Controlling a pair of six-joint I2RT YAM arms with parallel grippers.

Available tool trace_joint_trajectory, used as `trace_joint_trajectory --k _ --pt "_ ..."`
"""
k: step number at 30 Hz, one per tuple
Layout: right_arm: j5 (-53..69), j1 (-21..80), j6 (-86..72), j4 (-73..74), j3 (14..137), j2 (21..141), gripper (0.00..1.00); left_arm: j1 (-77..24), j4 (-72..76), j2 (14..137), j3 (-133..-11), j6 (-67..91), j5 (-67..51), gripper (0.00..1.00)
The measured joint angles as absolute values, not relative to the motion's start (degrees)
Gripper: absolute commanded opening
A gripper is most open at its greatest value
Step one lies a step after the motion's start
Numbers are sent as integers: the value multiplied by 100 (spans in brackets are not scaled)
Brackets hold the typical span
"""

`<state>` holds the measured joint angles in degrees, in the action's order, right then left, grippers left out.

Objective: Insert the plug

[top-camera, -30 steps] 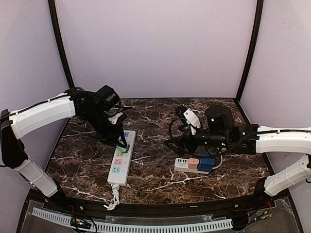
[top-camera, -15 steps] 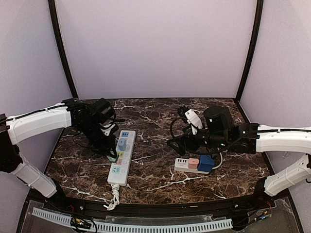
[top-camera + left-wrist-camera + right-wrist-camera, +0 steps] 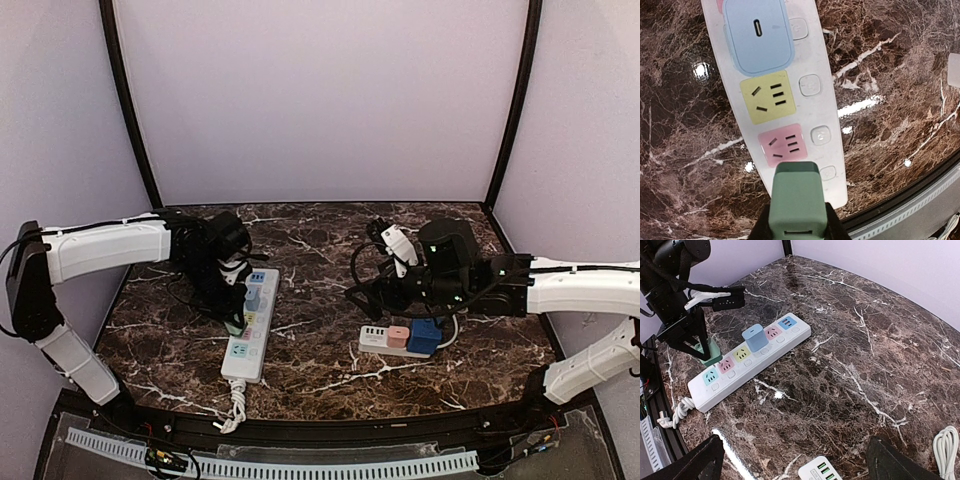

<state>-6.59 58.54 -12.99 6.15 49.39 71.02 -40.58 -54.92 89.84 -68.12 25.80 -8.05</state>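
Top external view showed the marble worktop (image 3: 320, 245) with the white power strip (image 3: 250, 330) lying toward its left edge, sockets facing up for a downward approach. The left gripper (image 3: 236, 303) was clamped on the green plug (image 3: 795, 200), holding it over the strip's near end just past the pink socket (image 3: 786, 145), probably to line up the prongs. The right gripper (image 3: 792, 460) hung wide open and empty over the right half.

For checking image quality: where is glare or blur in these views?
Left wrist: bright lamp glare on the marble table; green plug in focus. Right wrist: one glare spot near the power strip. Top external: even light, no strong glare.
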Motion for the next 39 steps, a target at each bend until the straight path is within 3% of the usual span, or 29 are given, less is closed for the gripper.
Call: trace_joint_trajectory --k 39 --pt "-858 5854 -1120 694 4853 7026 99 -3997 -5382 9588 -7100 2853 -744 1"
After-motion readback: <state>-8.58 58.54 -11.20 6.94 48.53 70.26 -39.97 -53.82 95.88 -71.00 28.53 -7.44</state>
